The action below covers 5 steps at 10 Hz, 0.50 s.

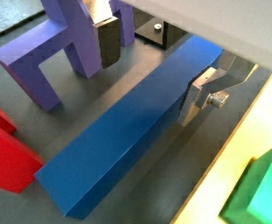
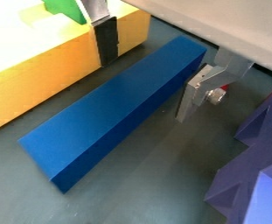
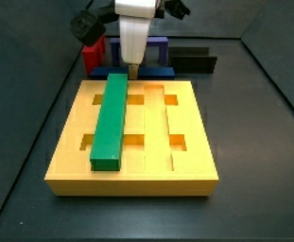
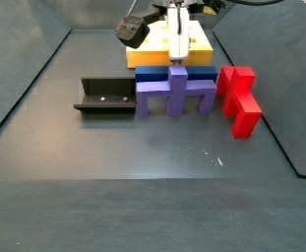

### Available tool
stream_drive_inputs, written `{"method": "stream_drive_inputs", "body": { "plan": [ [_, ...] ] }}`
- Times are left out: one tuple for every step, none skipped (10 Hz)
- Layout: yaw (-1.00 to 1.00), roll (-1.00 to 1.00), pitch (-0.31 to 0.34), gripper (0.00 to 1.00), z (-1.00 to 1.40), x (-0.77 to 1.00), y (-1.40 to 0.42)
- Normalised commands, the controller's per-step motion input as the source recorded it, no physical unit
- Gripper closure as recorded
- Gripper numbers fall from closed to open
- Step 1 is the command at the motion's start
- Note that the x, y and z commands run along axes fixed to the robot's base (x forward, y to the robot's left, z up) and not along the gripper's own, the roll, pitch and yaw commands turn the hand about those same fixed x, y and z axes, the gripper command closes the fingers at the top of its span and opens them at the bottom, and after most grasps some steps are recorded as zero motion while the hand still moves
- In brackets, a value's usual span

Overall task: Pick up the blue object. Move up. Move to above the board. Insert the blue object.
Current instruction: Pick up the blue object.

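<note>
In both wrist views the gripper (image 1: 149, 63) straddles the blue bar (image 1: 132, 122), its silver fingers (image 2: 202, 92) spread to either side of the bar and not clearly pressing it. The bar lies flat on the grey floor between the yellow board (image 2: 38, 70) and the purple cross-shaped piece (image 1: 59, 48), with the red piece (image 1: 3, 149) near one end. In a side view the green bar (image 3: 112, 118) lies in a groove of the board. The dark fixture (image 4: 105, 95) stands beside the purple piece.

blue object (image 2: 108, 109): smooth matt plastic | hand (image 2: 149, 63) above it: silver metal fingers, dark pads
</note>
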Motion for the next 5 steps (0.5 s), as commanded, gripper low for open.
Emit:
{"method": "stream_drive_inputs", "body": {
  "plan": [
    [-0.19, 0.0, 0.0, 0.0, -0.18, -0.23, 0.0],
    [-0.13, -0.02, -0.053, 0.0, -0.28, -0.24, 0.0],
    [-0.07, -0.07, -0.06, 0.0, -0.21, -0.15, 0.0],
    [0.0, -0.1, -0.039, 0.0, -0.13, 0.0, 0.0],
    [0.0, -0.08, -0.043, 0.0, -0.17, -0.03, 0.0]
  ]
}}
